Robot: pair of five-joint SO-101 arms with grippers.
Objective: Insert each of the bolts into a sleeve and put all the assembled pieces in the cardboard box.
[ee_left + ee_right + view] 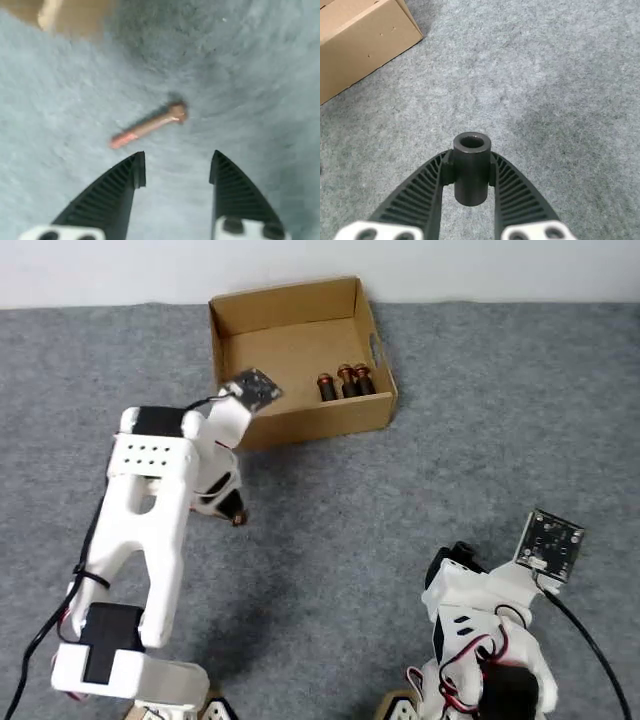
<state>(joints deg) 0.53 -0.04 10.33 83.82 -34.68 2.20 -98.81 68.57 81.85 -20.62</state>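
One copper bolt [150, 125] is lying flat on its side on the grey desk [400, 500], just near of the cardboard box [300, 420] and left of its centre. The left tool [178, 155] is hanging over it with its fingers spread wide and gripping nothing. The bolt's long axis is running roughly across the gap between the fingers, on a slight slant, with the head at one end. From above, the left arm is covering most of this bolt, and a small copper end is peeking out beside the tool.

The right tool [470, 162], at the near right of the desk, is clamping one black sleeve [471, 172] between its fingertips. The sleeve's long axis is pointing back toward the wrist, with its open bore facing up. One corner of the box is showing beyond it, cut off at the edge.

Three assembled pieces [345, 382] are lying side by side in the box's near right corner, long axes running near to far, copper ends pointing far.
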